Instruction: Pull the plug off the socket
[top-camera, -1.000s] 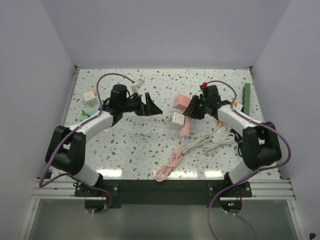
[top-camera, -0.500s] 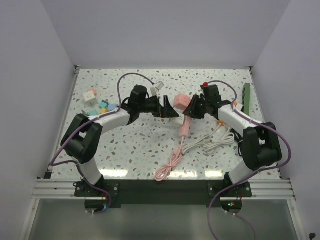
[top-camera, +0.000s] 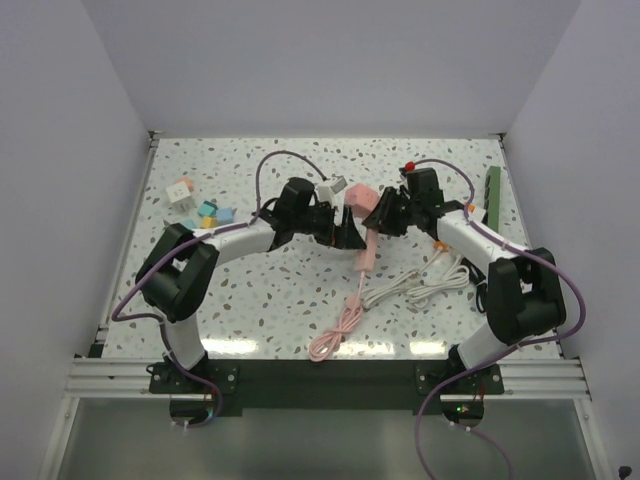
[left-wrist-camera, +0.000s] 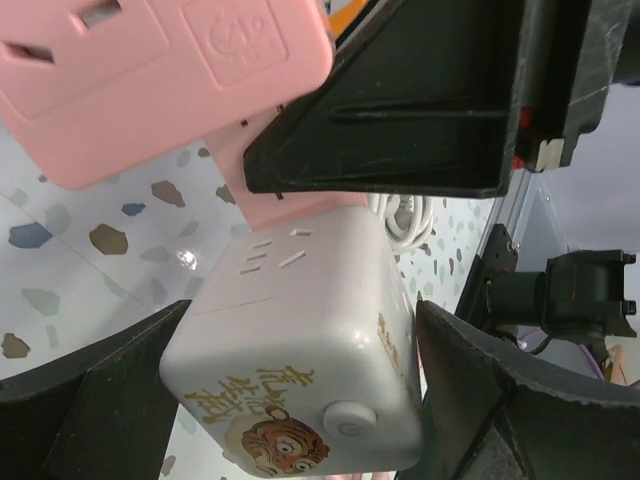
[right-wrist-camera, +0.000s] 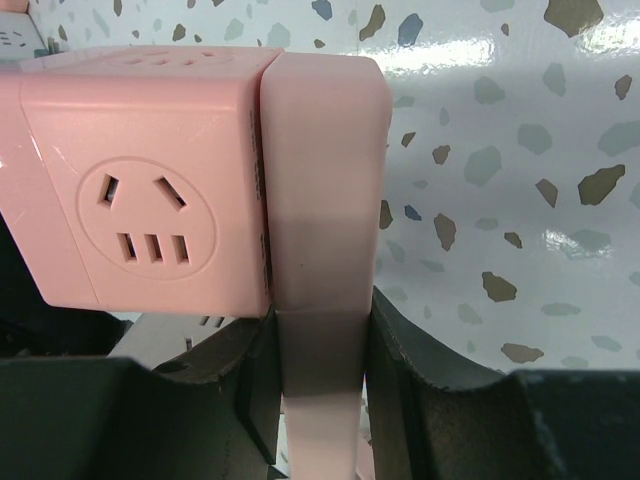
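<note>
From above, both arms reach in to the middle of the table (top-camera: 250, 290), where the left gripper (top-camera: 346, 230) and right gripper (top-camera: 383, 215) nearly meet beside the pink socket cube (top-camera: 358, 198); a pink cable (top-camera: 345, 320) trails from there toward the near edge, and white cables (top-camera: 420, 285) lie to its right. Meeting like this looks like a two-handed pull, one claw bracing while the other draws away. In the left wrist view the left claw stands wide, its fingers (left-wrist-camera: 90, 400) flanking a white cube (left-wrist-camera: 300, 340) with slots and a round button. The cube fills most of the gap and the pads are close on either side, but they do not look clamped. The pink socket cube lies above and outside these jaws, with a finger of the other arm in between. Whether the white cube is plugged into the pink pieces cannot be told. In the right wrist view the right claw is closed narrow on the pink socket strip, fingers (right-wrist-camera: 440, 400) pressing both sides of it. The strip sits flush against the cube's side, so it is not yet pulled free
</note>
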